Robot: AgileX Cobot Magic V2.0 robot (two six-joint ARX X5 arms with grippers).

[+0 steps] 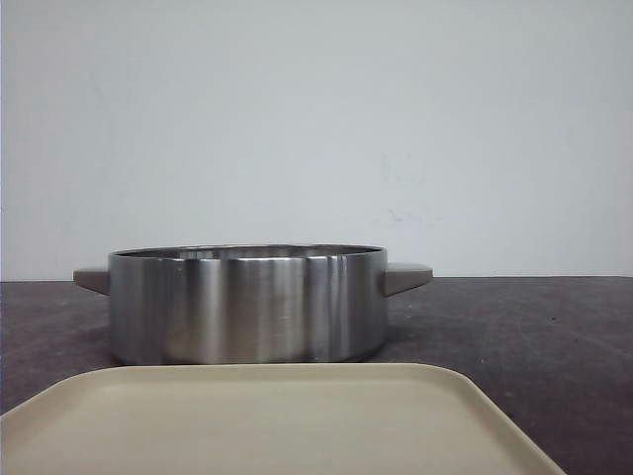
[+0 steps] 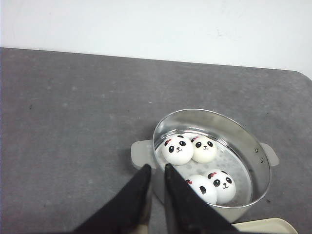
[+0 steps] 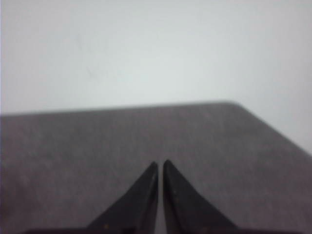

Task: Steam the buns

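Four white panda-faced buns lie inside a steel pot (image 2: 257, 155) on its perforated steamer plate in the left wrist view: two at the far side (image 2: 178, 149) (image 2: 204, 148) and two at the near side (image 2: 222, 185) (image 2: 202, 189). My left gripper (image 2: 157, 168) hovers above the table just outside the pot's rim, beside its grey handle (image 2: 140, 153); its jaws stand almost together with nothing between them. My right gripper (image 3: 160, 163) is shut and empty over bare table, away from the pot. In the front view the pot (image 1: 247, 302) hides the buns behind its wall, and neither gripper shows.
A beige tray (image 1: 267, 421) lies in front of the pot, its corner also showing in the left wrist view (image 2: 265, 226). The dark grey table (image 2: 68, 112) runs back to a white wall. The pot's two grey handles (image 1: 407, 277) stick out sideways.
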